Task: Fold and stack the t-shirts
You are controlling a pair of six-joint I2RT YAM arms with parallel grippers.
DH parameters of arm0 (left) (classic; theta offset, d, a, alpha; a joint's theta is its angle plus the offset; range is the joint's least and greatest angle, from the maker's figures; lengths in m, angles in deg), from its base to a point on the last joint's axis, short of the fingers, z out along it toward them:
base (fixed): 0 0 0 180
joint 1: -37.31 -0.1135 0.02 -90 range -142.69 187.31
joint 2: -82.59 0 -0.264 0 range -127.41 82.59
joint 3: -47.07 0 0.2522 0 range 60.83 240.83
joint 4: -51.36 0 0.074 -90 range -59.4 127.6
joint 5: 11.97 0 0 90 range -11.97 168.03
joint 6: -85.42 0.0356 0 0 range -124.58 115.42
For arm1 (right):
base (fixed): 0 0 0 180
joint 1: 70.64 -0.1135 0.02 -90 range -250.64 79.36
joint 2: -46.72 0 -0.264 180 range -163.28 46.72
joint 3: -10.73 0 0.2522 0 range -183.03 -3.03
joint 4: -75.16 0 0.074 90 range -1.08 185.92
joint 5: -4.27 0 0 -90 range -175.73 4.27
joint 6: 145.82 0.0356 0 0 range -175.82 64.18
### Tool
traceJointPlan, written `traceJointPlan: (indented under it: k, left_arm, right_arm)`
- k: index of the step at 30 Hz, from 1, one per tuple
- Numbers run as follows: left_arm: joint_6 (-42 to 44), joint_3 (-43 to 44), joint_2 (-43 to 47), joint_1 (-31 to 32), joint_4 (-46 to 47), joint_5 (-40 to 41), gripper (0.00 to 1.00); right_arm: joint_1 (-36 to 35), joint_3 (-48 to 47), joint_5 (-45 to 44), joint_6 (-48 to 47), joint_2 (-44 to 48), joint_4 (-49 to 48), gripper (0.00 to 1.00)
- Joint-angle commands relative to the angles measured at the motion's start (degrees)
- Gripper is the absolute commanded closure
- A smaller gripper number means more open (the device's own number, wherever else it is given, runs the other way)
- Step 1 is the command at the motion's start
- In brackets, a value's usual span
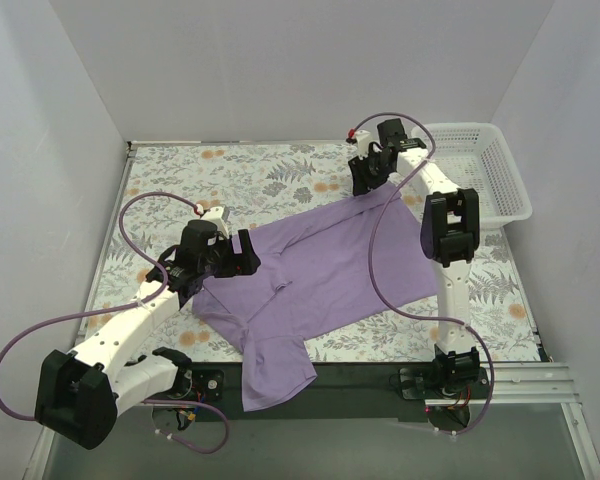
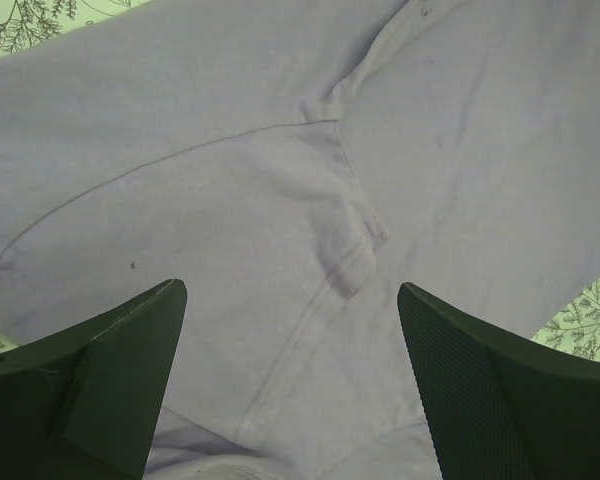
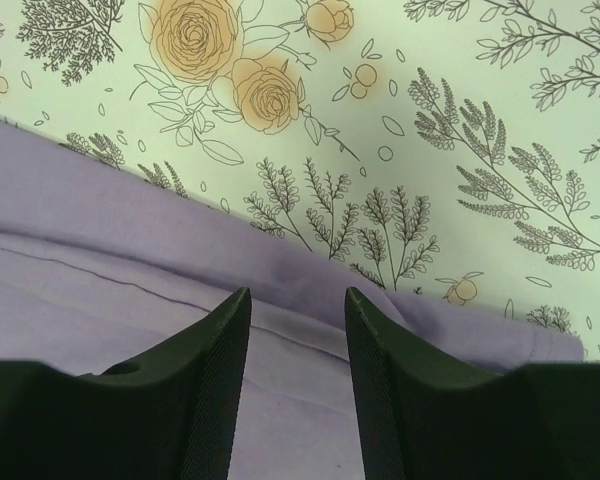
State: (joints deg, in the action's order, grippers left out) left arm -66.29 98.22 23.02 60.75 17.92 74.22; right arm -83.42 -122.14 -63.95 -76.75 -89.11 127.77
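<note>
Left claw [image 2: 292, 290]: wide, empty, above the lavender t-shirt [image 1: 320, 270].
Right claw [image 3: 296, 295]: narrow over the hem just ahead; I cannot tell if it grips.
Advice: I pinch cloth only, not desk [image 1: 230, 170].

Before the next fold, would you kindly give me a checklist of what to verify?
1. Left pincer open above the lavender-purple cotton t-shirt: ok.
2. Right pincer placed at the t-shirt's far edge: ok.
3. Right pincer actually gripping cloth: cannot tell.
4. T-shirt lying wholly on the floral-patterned table: not ok, one part hangs over the near edge.
5. White plastic lattice basket apart from the t-shirt: ok.
</note>
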Motion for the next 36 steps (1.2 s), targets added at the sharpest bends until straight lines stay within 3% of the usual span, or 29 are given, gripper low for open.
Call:
traceJointPlan:
  k: [1,26,32,36]
  left_arm:
    - [0.72,0.76,0.6,-0.06,0.52,0.74,0.14]
    - [0.28,0.58,0.07,0.02,0.52,0.12,0.14]
    - [0.28,0.58,-0.11,-0.06,0.52,0.03,0.14]
    - [0.37,0.49,-0.11,-0.06,0.52,0.03,0.14]
  right_arm:
    - [-1.2,-2.8,-1.65,0.54,-0.84,-1.06,0.51]
    - [-1.73,5.81,-2.71,-2.1,3.99,-1.41,0.63]
    - [-1.64,8.28,-3.06,-2.45,6.28,-1.94,0.6]
    - [-1.73,8.89,-3.41,-2.45,7.24,-2.2,0.52]
